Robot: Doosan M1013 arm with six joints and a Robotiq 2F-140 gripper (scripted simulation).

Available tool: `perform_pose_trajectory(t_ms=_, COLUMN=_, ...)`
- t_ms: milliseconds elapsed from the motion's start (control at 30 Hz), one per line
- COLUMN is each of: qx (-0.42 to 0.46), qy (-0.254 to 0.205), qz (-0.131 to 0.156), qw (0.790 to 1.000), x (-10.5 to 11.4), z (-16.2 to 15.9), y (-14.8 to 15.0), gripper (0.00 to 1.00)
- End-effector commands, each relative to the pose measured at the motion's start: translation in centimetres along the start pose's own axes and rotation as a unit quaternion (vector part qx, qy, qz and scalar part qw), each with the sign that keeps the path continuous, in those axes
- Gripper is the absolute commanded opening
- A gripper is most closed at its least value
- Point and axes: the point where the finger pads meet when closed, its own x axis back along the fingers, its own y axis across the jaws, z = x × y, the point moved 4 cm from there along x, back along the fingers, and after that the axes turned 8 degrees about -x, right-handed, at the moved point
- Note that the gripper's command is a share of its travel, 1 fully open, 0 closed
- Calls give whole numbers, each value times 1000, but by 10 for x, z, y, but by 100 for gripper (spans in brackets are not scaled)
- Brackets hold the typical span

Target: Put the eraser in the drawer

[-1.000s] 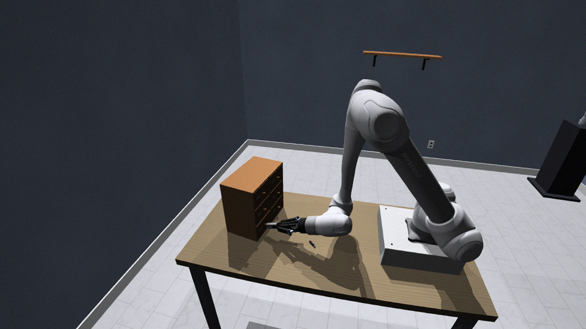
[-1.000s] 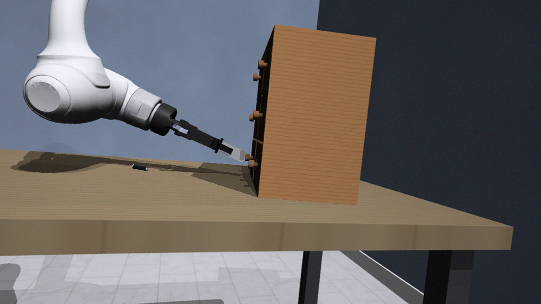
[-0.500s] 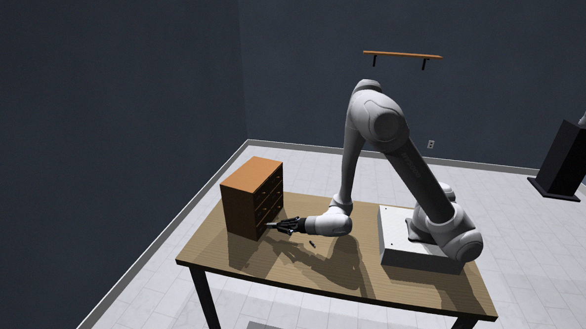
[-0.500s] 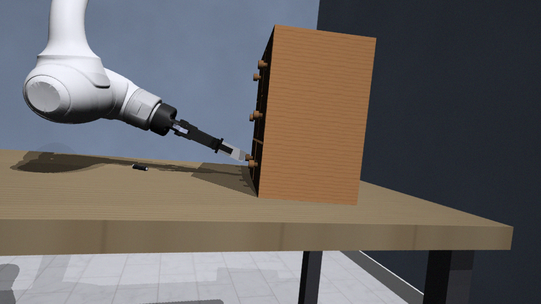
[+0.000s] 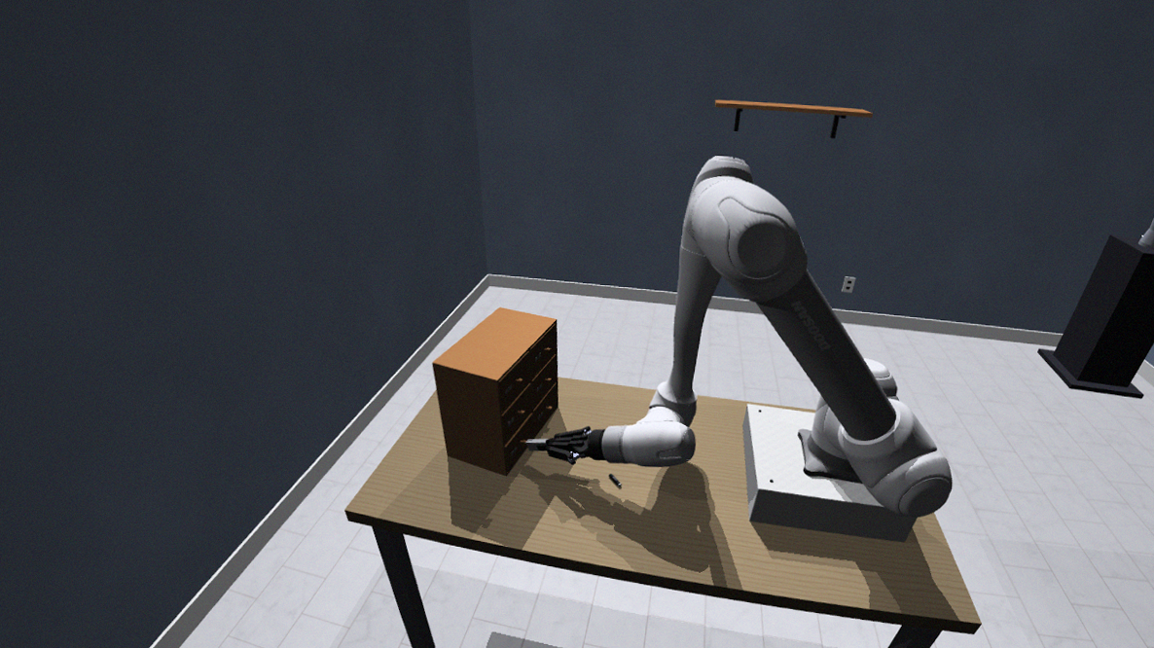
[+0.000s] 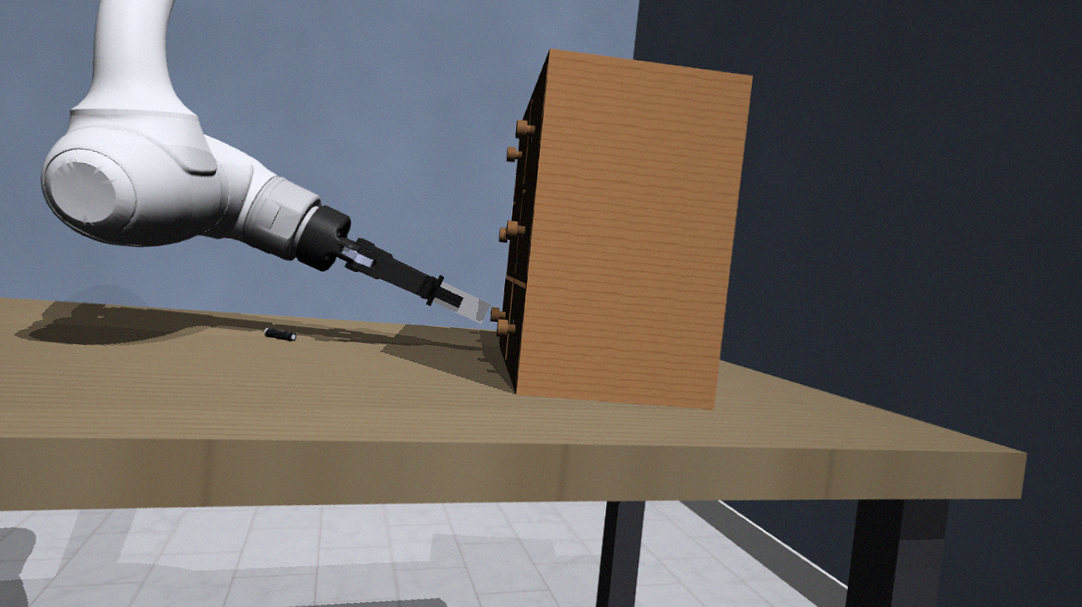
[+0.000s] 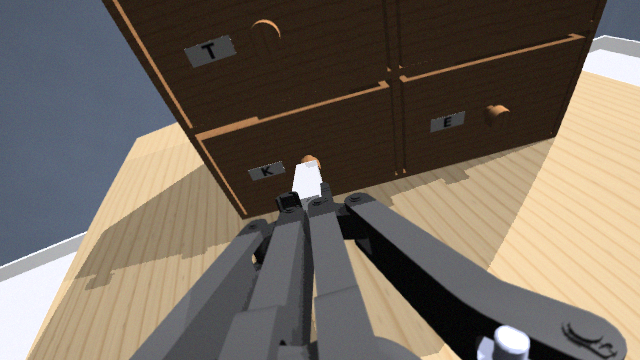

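Observation:
The small wooden chest (image 5: 498, 388) stands at the far left of the table, also in the side view (image 6: 629, 229). In the wrist view the drawer marked K (image 7: 266, 171) is the bottom left one and looks pushed in, its round knob (image 7: 310, 160) just past my fingertips. My gripper (image 7: 311, 178) is shut with nothing between the fingers. Its tips (image 6: 481, 310) (image 5: 528, 443) point down at that knob and sit right at it, low before the chest's front. I see no eraser in any view.
A small dark stick-like object (image 5: 615, 480) lies on the table behind my wrist, also in the side view (image 6: 280, 333). The drawers T (image 7: 210, 51) and E (image 7: 447, 121) look pushed in. My grey base block (image 5: 818, 485) stands at the right.

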Motion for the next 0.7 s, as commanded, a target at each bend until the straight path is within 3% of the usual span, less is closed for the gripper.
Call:
perform_pose_trajectory(t_ms=0, qx=0, qy=0, qz=0, qw=1000, x=10, z=-4, y=1, gripper=0)
perform_pose_trajectory(t_ms=233, qx=0, qy=0, qz=0, qw=1000, x=40, z=-14, y=2, gripper=0)
perform_pose_trajectory(t_ms=467, qx=0, qy=0, qz=0, qw=1000, x=44, z=-15, y=2, gripper=0)
perform_pose_trajectory(t_ms=667, qx=0, qy=0, qz=0, qw=1000, x=69, z=8, y=-1, gripper=0)
